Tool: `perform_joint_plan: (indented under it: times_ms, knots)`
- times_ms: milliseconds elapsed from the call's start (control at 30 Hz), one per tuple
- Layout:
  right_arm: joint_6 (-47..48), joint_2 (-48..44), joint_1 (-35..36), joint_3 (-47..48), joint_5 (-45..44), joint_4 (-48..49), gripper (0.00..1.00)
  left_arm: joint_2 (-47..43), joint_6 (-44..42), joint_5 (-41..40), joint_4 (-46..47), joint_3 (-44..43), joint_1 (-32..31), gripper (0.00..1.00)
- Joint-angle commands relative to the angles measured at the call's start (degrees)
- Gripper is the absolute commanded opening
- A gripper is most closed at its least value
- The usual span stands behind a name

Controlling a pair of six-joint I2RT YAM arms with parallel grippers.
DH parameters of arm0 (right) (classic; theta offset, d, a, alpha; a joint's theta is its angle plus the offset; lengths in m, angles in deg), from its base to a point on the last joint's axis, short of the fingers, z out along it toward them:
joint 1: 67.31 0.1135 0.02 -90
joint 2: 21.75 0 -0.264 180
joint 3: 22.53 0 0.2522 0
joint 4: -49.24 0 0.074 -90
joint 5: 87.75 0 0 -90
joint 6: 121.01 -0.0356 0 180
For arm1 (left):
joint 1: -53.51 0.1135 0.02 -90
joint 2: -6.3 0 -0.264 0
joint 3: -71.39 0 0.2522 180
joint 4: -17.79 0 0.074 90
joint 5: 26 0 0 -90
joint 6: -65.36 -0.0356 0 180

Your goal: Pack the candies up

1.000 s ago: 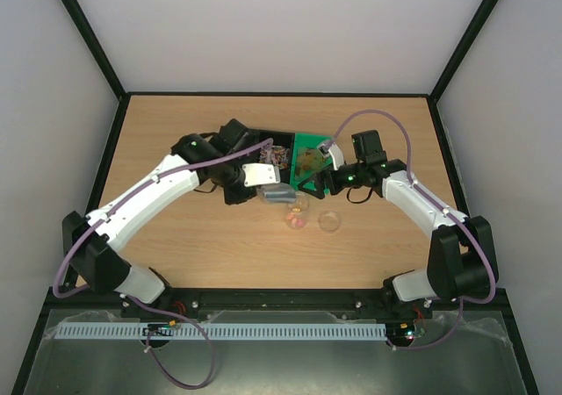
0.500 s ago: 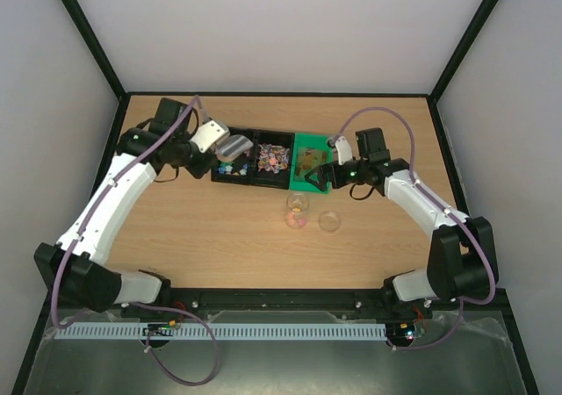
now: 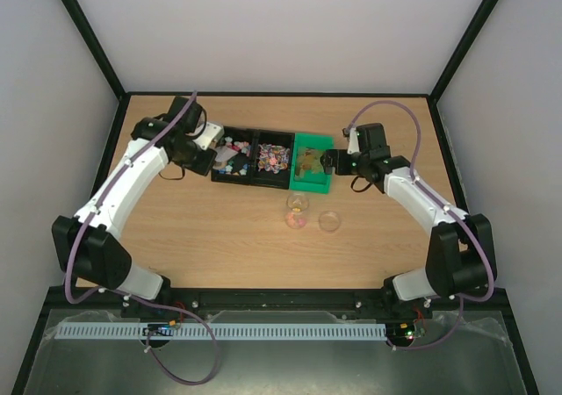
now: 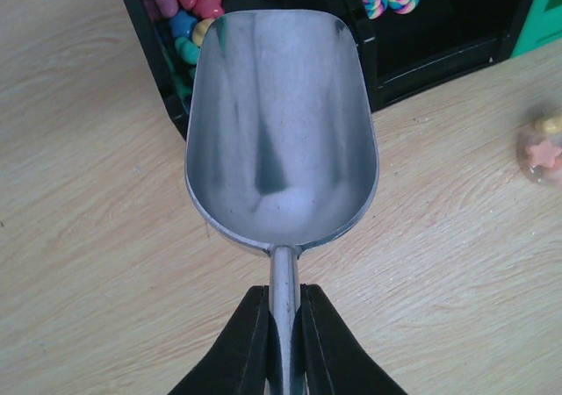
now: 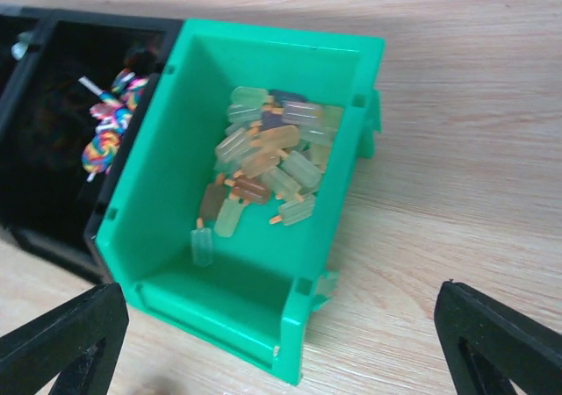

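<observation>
At black bin | empty scoop pinched by left gripper | right gripper spread wide | cup barely filled, most candies yet unpacked

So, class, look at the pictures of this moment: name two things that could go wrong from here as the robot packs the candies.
1. The left gripper pinches the empty metal scoop only by its thin handle; digging into the candies in the black bin could twist it in the grip.
2. The scoop's bowl looks at least as wide as the small clear cup, so pouring may spill candies onto the table.
</observation>
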State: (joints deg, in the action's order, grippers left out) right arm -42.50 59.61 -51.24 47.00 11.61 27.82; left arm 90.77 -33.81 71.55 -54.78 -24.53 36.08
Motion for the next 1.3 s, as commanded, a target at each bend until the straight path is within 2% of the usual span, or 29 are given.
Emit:
perform_joint_plan:
  times_ms: [0,200,567,1000,1267]
  knots:
    - [-6.3,1.6,-0.2,1.2,-6.3,1.5,0.95,1.8,7.3,-2.2,-1.6,-0.8,-0.6,0.02]
    - [-9.1,3.8,-0.2,1.6,-6.2,2.3,0.85,6.0,11.3,-5.5,-1.8,-1.1,-3.4,0.02]
    - [-10.6,7.2,1.3,0.9,-6.1,3.7,0.74,14.2,17.5,-8.8,-0.6,-4.8,-4.5,0.02]
    - [-10.0,9.6,3.1,0.9,-8.7,3.7,0.66,22.7,18.4,-11.1,-2.5,-11.3,-4.5,0.02]
    - [-9.4,11.0,3.3,0.9,-9.4,3.4,0.56,25.8,18.5,-11.1,-1.7,-12.0,-3.4,0.02]
